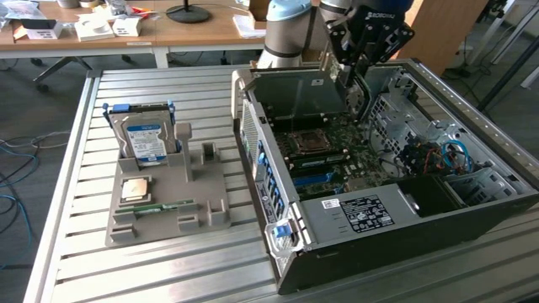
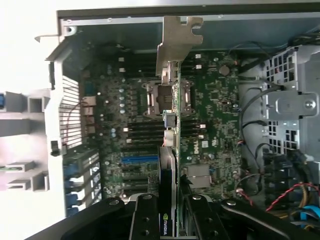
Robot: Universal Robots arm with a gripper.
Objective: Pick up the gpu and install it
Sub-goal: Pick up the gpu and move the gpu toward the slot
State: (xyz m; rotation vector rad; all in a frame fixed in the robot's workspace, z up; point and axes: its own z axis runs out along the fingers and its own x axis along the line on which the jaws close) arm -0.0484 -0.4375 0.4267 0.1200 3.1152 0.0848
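Readable stuff first: the gpu (image 2: 172,125) has an NVIDIA sticker (image 2: 164,223) right where the gripper (image 2: 172,220) grabs it, and the motherboard (image 2: 215,100) has a white Dell logo (image 2: 192,145) printed on it. The lettering on the gripper body is right side up in the exterior view, looks like Robotiq to me. The hard drive (image 1: 145,137) has a blue-and-white label and there's a white sticker (image 1: 364,213) on a cover inside the pc case (image 1: 337,265), both too small to read. The jaws are partway closed, clamping the card from both sides. It hangs edge-on over the board inside the open case, with its silver bracket (image 2: 177,40) toward one end wall; can't tell if it touches a slot. Also in the case: the cpu socket (image 1: 312,140), blue slots (image 1: 316,180) and a bunch of blue and red cables (image 1: 446,154). On the exterior view's left, a grey holder tray (image 1: 211,202) has the drive standing upright, a cpu chip (image 1: 136,189) lying flat and a memory stick (image 1: 164,207) just beside that. Everything sits on a slatted aluminium table (image 1: 101,271). Behind it are wooden desks (image 1: 211,31) with white boxes, and there are loose floor cables (image 1: 12,158).
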